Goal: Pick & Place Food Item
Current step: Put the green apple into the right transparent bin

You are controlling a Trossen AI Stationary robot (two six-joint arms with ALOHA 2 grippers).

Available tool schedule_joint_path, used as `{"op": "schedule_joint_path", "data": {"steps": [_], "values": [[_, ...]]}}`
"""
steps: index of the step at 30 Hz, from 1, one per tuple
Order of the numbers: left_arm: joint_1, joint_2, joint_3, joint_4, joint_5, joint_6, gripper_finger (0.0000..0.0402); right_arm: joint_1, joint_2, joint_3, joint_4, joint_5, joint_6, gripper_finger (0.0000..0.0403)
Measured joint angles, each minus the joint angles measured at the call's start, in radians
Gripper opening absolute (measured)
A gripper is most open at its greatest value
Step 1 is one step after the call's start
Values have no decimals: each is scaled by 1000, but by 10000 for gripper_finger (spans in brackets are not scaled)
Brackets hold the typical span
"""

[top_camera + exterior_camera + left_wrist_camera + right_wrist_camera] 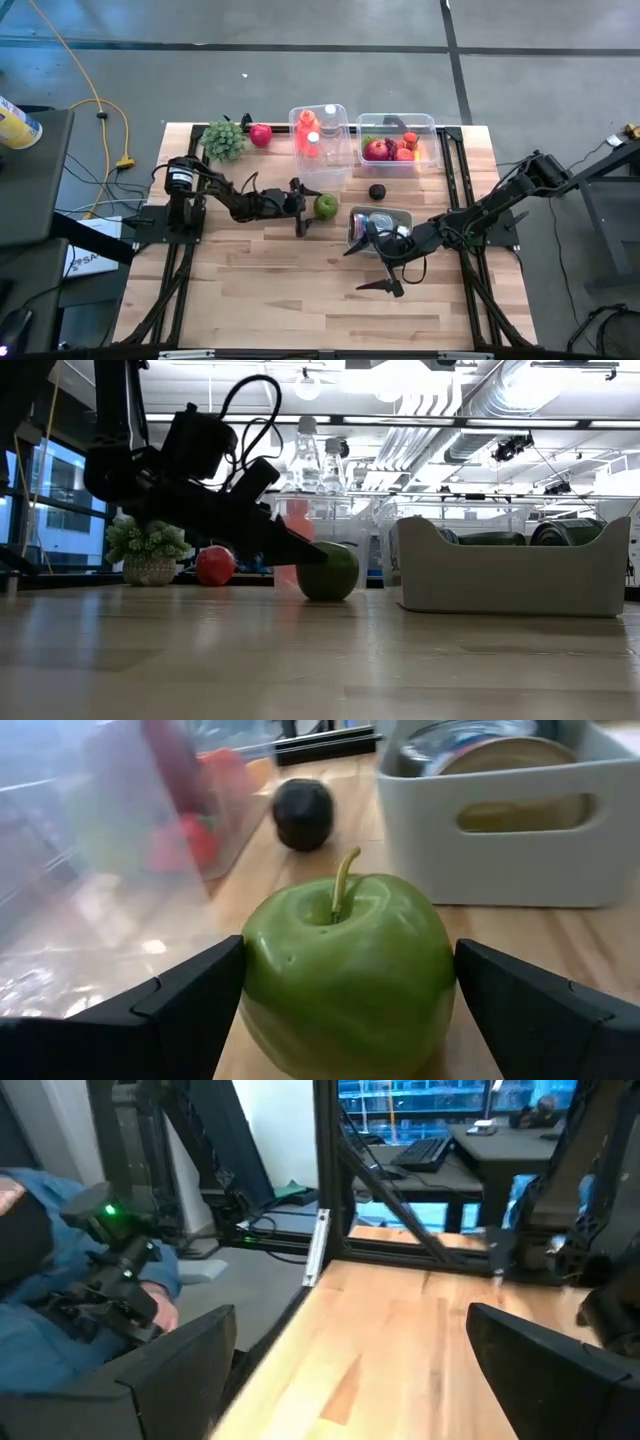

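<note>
The left gripper [308, 207] sits low over the middle of the wooden bench [250, 290], its jaws spread wide around a green apple [326, 206]. In the left wrist view the apple [348, 970] fills the space between the two dark fingers [190, 995], stem upward; the finger on one side reaches the fruit's skin, the other stands a little off it, so the jaws bracket the apple rather than pinch it. From bench height the apple [328, 571] rests on the wood with a fingertip pointing at its flank.

Just beyond the apple stands a grey tray [403, 214] (cans lie inside it), and between that tray and the back of the bench lies a small dark round fruit [377, 192]. Along the back edge are two clear plastic bins: one [336, 112] holding orange and red items, the other [428, 123] holding red fruit. To their left lie a red apple [260, 134] and a leafy green bunch [224, 139].

The right gripper [372, 268] hangs near the front of the tray, fingers held wide with nothing between them, pointing out over bare bench. In its wrist view a person in a blue sleeve [60, 1280] sits beyond the bench edge, hands on a dark control handle [115, 1275].
</note>
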Motion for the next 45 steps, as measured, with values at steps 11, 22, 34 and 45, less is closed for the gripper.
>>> {"op": "schedule_joint_path", "data": {"steps": [11,22,34,45], "values": [[-98,-134,-5,-151,9,88,344,-1,0,0,0,63,62,382],[-174,-377,-5,-443,-34,117,344,-14,57,0,2,114,197,382],[-144,-372,-3,-374,-53,-8,344,-51,166,2,161,121,155,382],[-69,-257,-2,-256,82,-100,344,-67,169,0,164,118,133,382]]}}
